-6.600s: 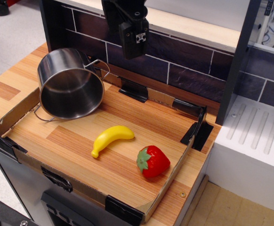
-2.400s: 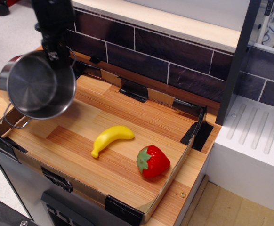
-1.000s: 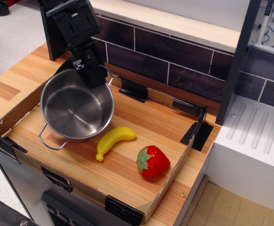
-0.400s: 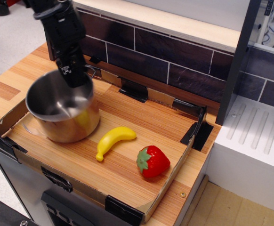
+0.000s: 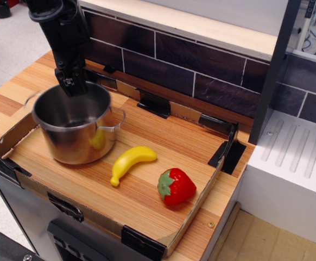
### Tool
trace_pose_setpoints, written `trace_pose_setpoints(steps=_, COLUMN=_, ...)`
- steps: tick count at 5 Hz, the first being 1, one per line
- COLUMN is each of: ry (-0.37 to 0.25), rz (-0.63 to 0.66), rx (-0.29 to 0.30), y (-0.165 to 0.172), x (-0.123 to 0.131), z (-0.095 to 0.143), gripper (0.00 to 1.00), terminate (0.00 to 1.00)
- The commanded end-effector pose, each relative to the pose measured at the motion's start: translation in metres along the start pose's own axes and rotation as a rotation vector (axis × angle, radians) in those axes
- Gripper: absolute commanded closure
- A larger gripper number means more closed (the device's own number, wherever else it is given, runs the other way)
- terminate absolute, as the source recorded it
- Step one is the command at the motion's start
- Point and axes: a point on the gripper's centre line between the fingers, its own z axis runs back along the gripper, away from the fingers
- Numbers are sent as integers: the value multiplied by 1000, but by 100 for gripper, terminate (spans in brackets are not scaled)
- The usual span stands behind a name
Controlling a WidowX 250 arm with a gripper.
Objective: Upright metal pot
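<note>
The metal pot (image 5: 76,136) stands upright on the left part of the wooden tray (image 5: 163,138), its opening facing up. One wire handle (image 5: 118,117) sticks out to the right; the left handle is blurred. My gripper (image 5: 72,89) comes down from above and sits at the pot's far rim, its black fingers open.
A yellow toy banana (image 5: 131,162) lies just right of the pot, a red toy strawberry (image 5: 175,186) further right. A low cardboard rim (image 5: 14,140) with black clips borders the tray. A dark tiled wall (image 5: 201,65) stands behind, a white drainer (image 5: 299,157) to the right.
The pot lay on its side at the back left. My gripper tipped it up, and it now stands upright on the tray's left.
</note>
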Motion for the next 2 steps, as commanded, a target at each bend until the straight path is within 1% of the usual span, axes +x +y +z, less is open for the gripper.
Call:
trace_pose_setpoints(steps=1, ry=-6, rz=8, rx=197, y=4, x=15, z=61, gripper=0, terminate=0)
trace_pose_setpoints(steps=2, ry=43, rz=31, rx=314, y=-3, x=16, z=83, gripper=0, terminate=0)
